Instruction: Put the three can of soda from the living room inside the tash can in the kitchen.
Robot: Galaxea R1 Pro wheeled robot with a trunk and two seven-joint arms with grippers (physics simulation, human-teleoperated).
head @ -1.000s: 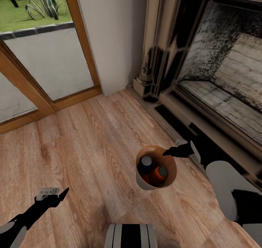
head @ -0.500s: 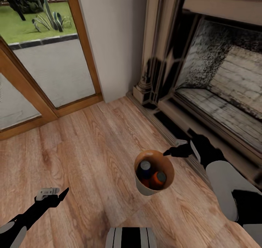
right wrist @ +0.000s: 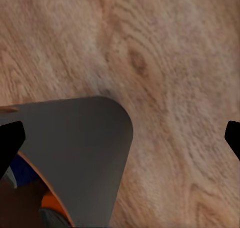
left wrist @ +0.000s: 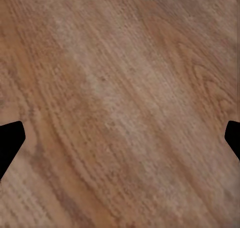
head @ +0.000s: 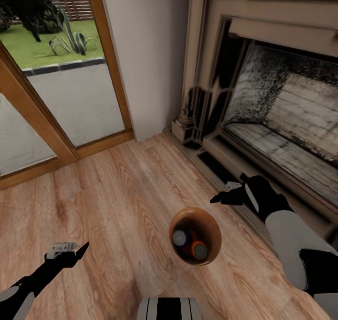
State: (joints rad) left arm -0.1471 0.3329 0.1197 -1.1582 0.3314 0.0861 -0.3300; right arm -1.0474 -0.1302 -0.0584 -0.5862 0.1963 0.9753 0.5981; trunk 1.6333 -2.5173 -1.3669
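1. Standing upright on the wood floor (head: 117, 198) in the lower middle of the head view: the trash can (head: 195, 235), brown inside, mouth up, long axis vertical.
2. Lying inside it: the soda cans (head: 190, 245), a dark blue one with a grey top and at least one orange one beside it; a third not clearly told apart in there.
3. Just up and right of the can's rim, clear of it: the right gripper (head: 220, 199), pointing left across the frame, jaws wide apart going by the right wrist view, where the dark fingertips (right wrist: 10, 143) sit at opposite edges with nothing gripped between them.
4. In that right wrist view, the can's grey wall (right wrist: 80, 153) across the left half of the gap between the jaws, beyond them and not gripped.
5. Far lower left of the head view, well apart from the can: the left gripper (head: 70, 252), likewise spread and holding nothing, bare floor (left wrist: 120, 102) under it.
6. Nearer arm by far: the right; to grip the rim, a short reach down and toward the frame's lower left likely needed.
7. Upper right: the dark fireplace (head: 281, 118); upper left: a glass door (head: 61, 90) onto a garden. Still the living room, kitchen yet to be reached.
8. No brand, label or writing legible on the cans or elsewhere.
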